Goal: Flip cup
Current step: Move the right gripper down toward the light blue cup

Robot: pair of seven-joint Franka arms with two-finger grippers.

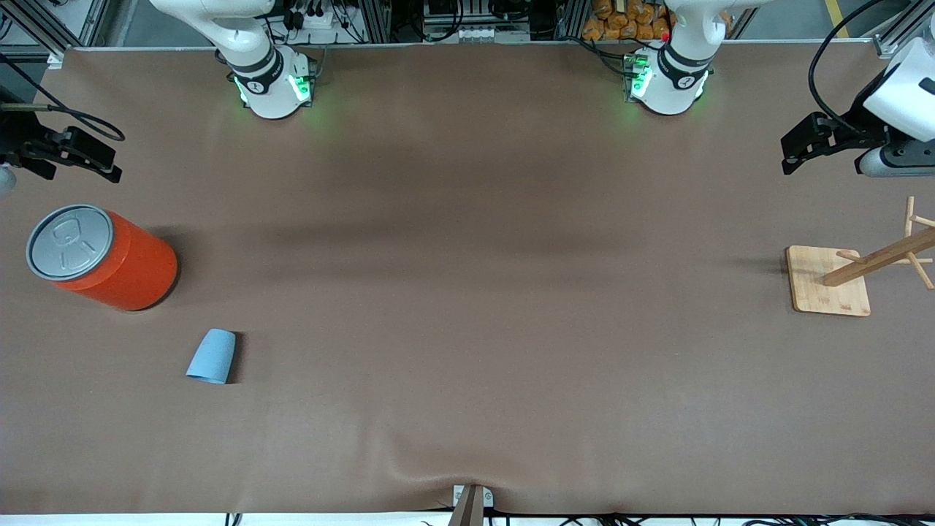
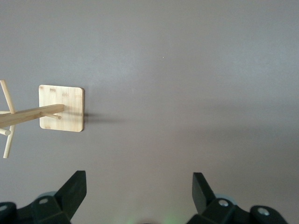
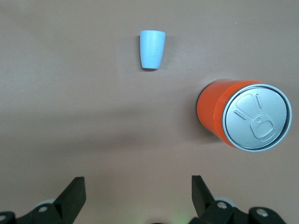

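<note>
Front view: cup (image 1: 212,356) apparently on its side, long axis horizontal.

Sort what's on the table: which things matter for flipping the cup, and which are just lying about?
For the job:
- cup, lying on its side
- right gripper, open, over the table's edge by the can
- left gripper, open, waiting over its end

Lying about:
- can
- wooden rack

A robotics lab is shown — two arm bases (image 1: 272,86) are bolted along a table (image 1: 467,307) covered in brown matting, aluminium framing (image 1: 44,29) and bundled cables (image 1: 307,14) are seen at its edge, and test props are laid out.
</note>
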